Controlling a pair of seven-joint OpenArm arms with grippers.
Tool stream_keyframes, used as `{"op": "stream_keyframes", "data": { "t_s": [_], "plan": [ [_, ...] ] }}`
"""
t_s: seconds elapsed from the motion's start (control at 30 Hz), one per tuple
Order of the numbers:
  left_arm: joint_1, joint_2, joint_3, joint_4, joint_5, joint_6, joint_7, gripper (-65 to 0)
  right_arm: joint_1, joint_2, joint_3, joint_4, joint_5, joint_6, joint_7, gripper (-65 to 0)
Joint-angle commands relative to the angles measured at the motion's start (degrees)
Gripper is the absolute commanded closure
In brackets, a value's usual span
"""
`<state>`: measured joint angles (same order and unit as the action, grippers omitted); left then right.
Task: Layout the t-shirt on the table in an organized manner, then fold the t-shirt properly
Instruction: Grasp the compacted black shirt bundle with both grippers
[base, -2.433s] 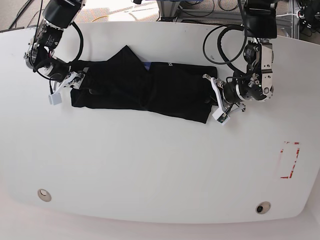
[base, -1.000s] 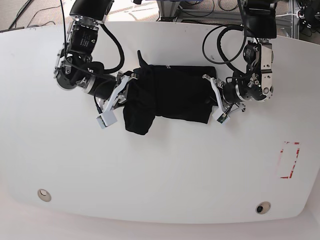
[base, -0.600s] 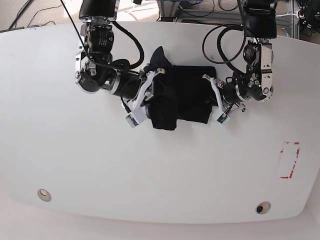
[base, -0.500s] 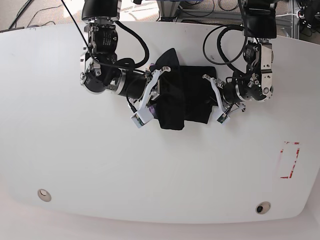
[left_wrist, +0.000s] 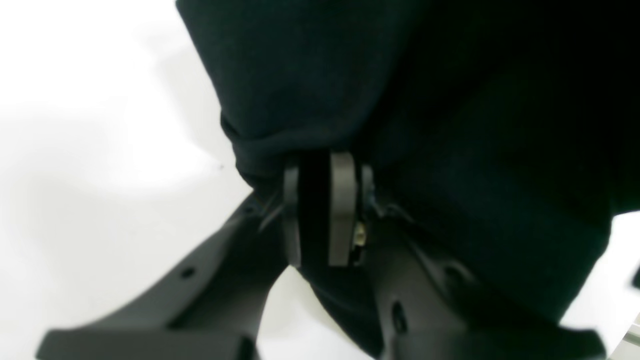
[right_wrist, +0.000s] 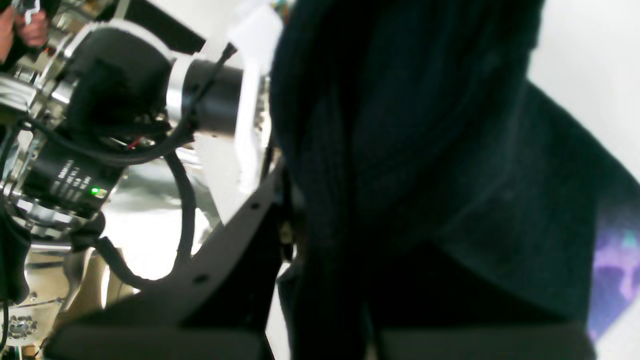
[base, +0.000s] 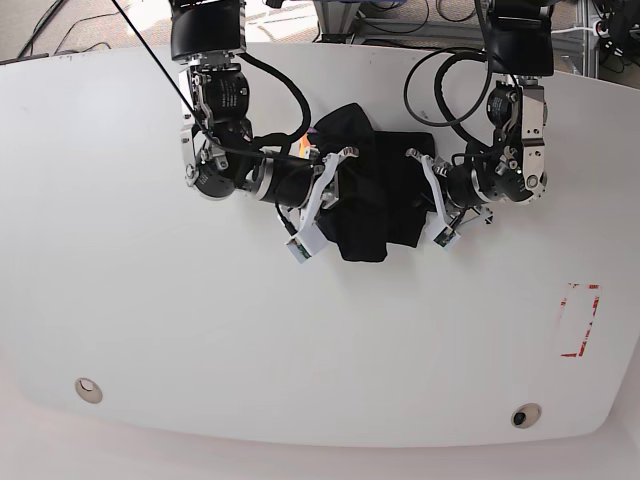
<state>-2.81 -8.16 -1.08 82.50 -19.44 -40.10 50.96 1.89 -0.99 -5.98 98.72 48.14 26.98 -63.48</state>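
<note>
Base view shows the white desk (base: 200, 330) filling nearly the whole frame, its far edge curving along the top. Two small round holes sit near its lower edge, one at lower left (base: 88, 389) and one at lower right (base: 525, 415), and a rectangle of red tape (base: 580, 320) lies at the right side.

Both arms reach in from the top. The right arm (base: 215, 120) comes down at upper left of centre and bends toward the middle; the left arm (base: 515, 130) hangs at upper right with black cables looped beside it.

Between them, just above the middle of the frame, the black t-shirt (base: 385, 195) is bunched into a compact heap on the desk, with a flap raised at its left end and a thick fold hanging toward the bottom.

The right pincer (base: 335, 185) is closed on the t-shirt's left end, its white fingers pressed into the cloth. In the right wrist view the dark cloth (right_wrist: 410, 165) fills the middle and right of the frame, and a purplish patch (right_wrist: 615, 260) shows at the right edge.

The left pincer (base: 425, 195) is closed on the t-shirt's right edge. In the left wrist view its grey pads (left_wrist: 342, 210) stand close together with a fold of black cloth (left_wrist: 310, 90) pinched between them, white desk (left_wrist: 75, 150) at the left.
</note>
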Motion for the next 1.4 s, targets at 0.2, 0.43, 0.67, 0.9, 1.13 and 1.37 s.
{"op": "stream_keyframes", "data": {
  "t_s": [0.2,0.43,0.67,0.9,1.13,1.37],
  "plan": [
    [-0.6,-0.3,-0.2,3.4,0.1,0.1,0.2,-5.6,1.1,-0.1,0.2,-1.0,-2.7,0.3,2.6,-0.3],
    [-0.6,-0.4,-0.2,3.8,0.1,0.1,0.2,-5.6,2.2,-0.9,0.1,-1.4,-6.6,0.3,2.6,-0.6],
    [-0.6,-0.4,-0.2,3.9,0.1,0.1,0.2,-5.6,3.9,-3.0,-1.3,-2.8,-9.9,0.2,2.3,-3.8],
    [-0.6,-0.4,-0.2,3.9,0.1,0.1,0.2,-5.6,4.9,-4.4,-6.5,-2.8,-13.3,0.2,2.3,-28.9],
    [-0.6,-0.4,-0.3,3.9,0.1,0.1,0.2,-5.6,6.6,-5.0,-12.1,-2.8,-15.0,-0.5,2.3,-39.6],
    [-0.6,-0.8,-2.1,4.1,0.1,0.1,0.2,-5.6,10.2,-4.6,-15.5,-2.8,-14.7,-3.8,1.8,-40.3]
  ]
}}
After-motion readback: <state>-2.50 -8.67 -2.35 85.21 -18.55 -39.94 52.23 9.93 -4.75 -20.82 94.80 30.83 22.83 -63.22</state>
